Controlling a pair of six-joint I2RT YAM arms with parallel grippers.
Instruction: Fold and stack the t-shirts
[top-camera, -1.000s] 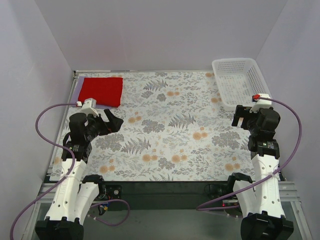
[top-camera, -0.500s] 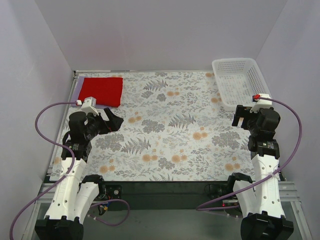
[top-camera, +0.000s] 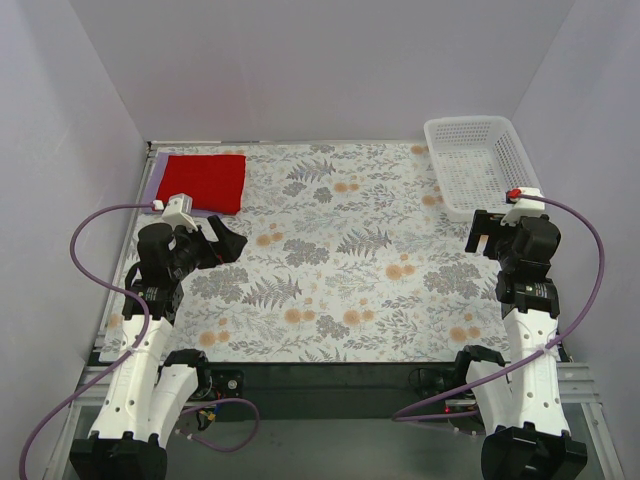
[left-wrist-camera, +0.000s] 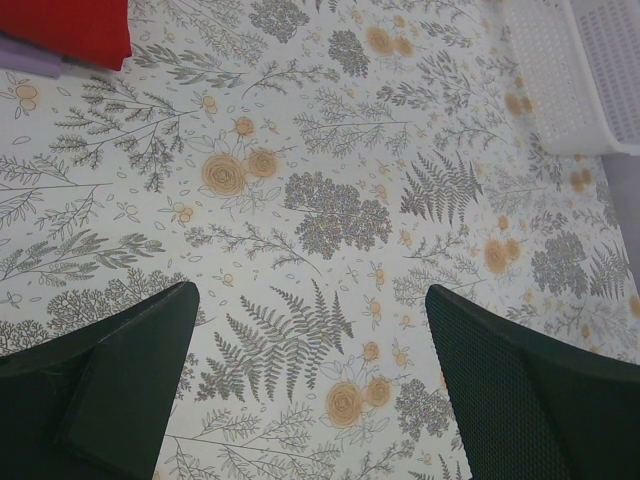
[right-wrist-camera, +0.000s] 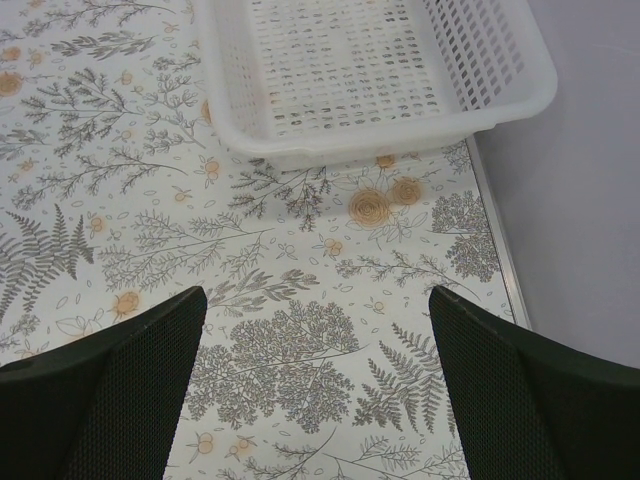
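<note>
A folded bright red t-shirt (top-camera: 203, 182) lies as a neat rectangle at the table's back left corner, on top of a pale lavender t-shirt (top-camera: 152, 186) whose edge shows along its left and front. The left wrist view catches a corner of the red t-shirt (left-wrist-camera: 70, 30) with a sliver of the lavender one (left-wrist-camera: 28, 55) beneath. My left gripper (top-camera: 222, 243) hovers open over the floral cloth, in front of the stack and apart from it. My right gripper (top-camera: 484, 231) is open and empty at the right side, just in front of the basket.
A white plastic mesh basket (top-camera: 473, 165) stands at the back right corner, empty inside (right-wrist-camera: 350, 70). The floral tablecloth (top-camera: 340, 260) covers the table. Lavender walls close in the left, back and right; the table's right edge (right-wrist-camera: 495, 260) runs near my right gripper.
The left arm holds still. The right arm has not moved.
</note>
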